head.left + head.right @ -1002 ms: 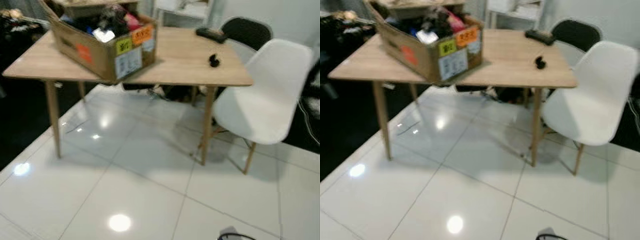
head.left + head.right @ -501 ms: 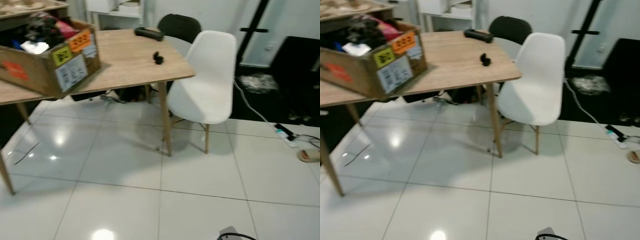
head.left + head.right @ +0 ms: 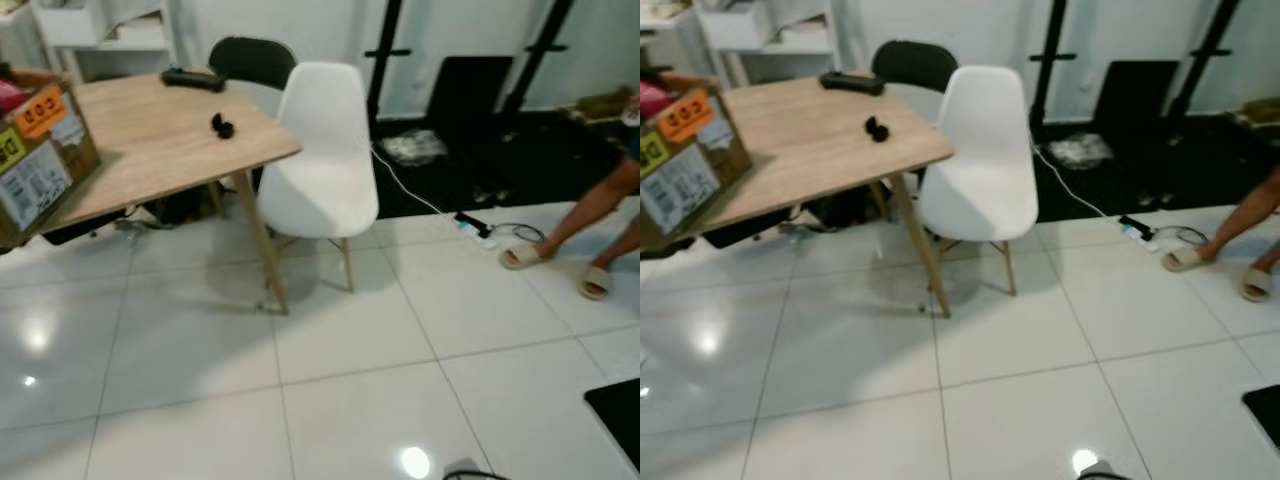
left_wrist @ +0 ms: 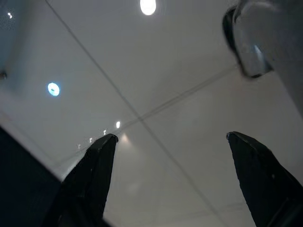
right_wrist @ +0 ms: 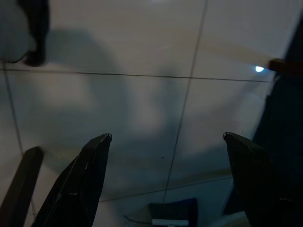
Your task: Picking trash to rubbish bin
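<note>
My left gripper hangs open over white floor tiles, nothing between its fingers. My right gripper is open too, above the same glossy tiles near a dark edge. A crumpled grey-white heap lies on the dark floor behind the white chair. On the wooden table sit a small black object and a black remote. A cardboard box with coloured labels stands at the table's left end.
A black chair stands behind the table. A white cable and power strip run across the floor at right. A person's legs in sandals are at the far right. A black mat lies at the lower right.
The camera has swung to the right: table and box slid to the left of the picture, and the dark floor area, cable and a person's legs came into view.
</note>
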Controlling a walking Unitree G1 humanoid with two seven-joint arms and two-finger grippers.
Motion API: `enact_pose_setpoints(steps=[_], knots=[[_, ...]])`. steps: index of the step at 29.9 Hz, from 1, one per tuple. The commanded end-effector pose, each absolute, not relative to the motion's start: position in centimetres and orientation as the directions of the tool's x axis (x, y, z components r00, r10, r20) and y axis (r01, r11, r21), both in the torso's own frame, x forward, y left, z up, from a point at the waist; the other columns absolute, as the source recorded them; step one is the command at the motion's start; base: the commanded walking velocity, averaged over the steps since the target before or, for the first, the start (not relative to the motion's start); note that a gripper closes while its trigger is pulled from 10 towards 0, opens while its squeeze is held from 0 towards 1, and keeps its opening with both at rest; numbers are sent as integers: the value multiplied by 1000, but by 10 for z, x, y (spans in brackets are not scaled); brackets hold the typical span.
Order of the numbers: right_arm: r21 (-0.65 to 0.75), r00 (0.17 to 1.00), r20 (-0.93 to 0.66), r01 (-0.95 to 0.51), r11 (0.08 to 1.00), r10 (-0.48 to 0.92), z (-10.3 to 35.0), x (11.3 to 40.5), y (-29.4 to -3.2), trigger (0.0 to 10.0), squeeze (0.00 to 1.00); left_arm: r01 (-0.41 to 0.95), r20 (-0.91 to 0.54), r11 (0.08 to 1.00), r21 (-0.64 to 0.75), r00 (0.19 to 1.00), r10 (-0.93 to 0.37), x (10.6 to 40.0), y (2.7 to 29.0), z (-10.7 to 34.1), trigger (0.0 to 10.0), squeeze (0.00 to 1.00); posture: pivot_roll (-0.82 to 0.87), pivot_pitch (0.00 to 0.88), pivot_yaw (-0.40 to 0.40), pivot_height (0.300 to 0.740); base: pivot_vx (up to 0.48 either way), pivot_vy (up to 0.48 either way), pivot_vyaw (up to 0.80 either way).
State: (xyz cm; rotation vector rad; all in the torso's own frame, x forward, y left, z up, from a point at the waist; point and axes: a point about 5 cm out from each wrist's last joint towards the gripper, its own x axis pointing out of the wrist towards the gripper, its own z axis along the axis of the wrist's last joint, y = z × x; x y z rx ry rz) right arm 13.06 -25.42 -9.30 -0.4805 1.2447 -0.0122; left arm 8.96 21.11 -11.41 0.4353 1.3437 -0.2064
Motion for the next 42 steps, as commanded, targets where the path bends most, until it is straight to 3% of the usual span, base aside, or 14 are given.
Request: enact_pose_setpoints(steps=[1,42], knots=[[-340,322,-913,-261,903,-251,-96,126,-248,10000,0,398,-975,907,136,214,52,86,197,-117,10000,0,-22,60,-22,740,0,0,-800],[-320,315,-921,-276,906,-229,-101,122,-235,10000,0,403,-971,903,151,233,59,94,201,-115,10000,0,-12,63,-22,740,0,0,-800]])
